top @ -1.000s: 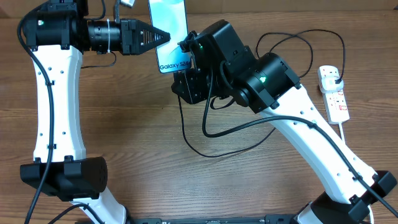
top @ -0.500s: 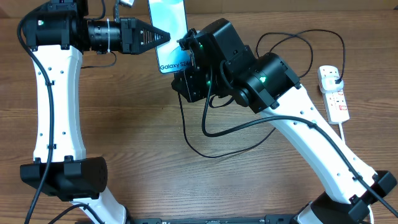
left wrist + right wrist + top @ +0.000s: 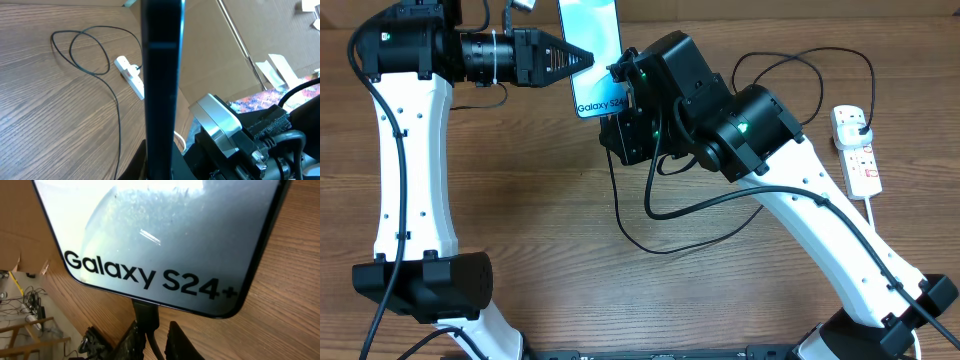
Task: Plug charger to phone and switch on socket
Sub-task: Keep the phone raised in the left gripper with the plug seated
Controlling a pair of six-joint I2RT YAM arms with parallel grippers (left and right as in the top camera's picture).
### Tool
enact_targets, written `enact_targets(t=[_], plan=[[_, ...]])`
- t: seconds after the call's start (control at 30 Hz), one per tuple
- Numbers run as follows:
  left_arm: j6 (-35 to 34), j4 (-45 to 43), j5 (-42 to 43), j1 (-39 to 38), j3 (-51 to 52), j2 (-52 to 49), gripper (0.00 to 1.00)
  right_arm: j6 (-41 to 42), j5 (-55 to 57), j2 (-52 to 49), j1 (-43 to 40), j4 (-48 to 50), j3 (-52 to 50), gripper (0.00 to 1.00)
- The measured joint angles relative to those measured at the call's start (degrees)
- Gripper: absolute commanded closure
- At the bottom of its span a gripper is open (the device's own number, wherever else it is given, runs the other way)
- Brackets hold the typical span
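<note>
My left gripper (image 3: 575, 60) is shut on the phone (image 3: 592, 50) and holds it off the table with its light-blue "Galaxy" screen facing up. In the left wrist view the phone (image 3: 161, 75) is a dark edge-on bar between my fingers (image 3: 160, 170). My right gripper (image 3: 156, 337) is closed around the connector tip of the charger (image 3: 146, 314), which meets the phone's bottom edge (image 3: 165, 255). In the overhead view my right gripper (image 3: 616, 118) sits just below the phone. The charger cable (image 3: 650, 235) loops over the table to a white plug in the socket (image 3: 858, 150).
The white power strip also shows in the left wrist view (image 3: 131, 76), with the thin cable looped beside it (image 3: 85, 50). Cardboard (image 3: 220, 60) lines the table's far edge. The right arm's thick black cable (image 3: 720, 205) hangs above the table.
The right gripper has closed further. The left arm and the phone have stayed still.
</note>
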State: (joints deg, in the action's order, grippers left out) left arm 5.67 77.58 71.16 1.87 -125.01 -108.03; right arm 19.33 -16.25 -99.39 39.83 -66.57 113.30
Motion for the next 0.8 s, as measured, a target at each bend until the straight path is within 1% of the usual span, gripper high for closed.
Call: enact_targets(t=[0.07,0.37,0.53,0.8], plan=[[-0.26,-0.02,0.00,0.00,0.00,0.00,0.96,0.15,-0.07,0.00,0.00,0.00,0.00,0.91],[-1.09,-0.22,-0.04,0.00,0.00,0.00,0.96,0.17,-0.28,0.00,0.00,0.09,0.00,0.92],[-1.09,-0.26,-0.04,0.00,0.00,0.00,0.96,0.17,-0.42,0.00,0.00,0.35,0.00,0.96],[-1.05,-0.39,-0.02,0.00,0.00,0.00,0.96,0.20,-0.44,0.00,0.00,0.66,0.00,0.96]])
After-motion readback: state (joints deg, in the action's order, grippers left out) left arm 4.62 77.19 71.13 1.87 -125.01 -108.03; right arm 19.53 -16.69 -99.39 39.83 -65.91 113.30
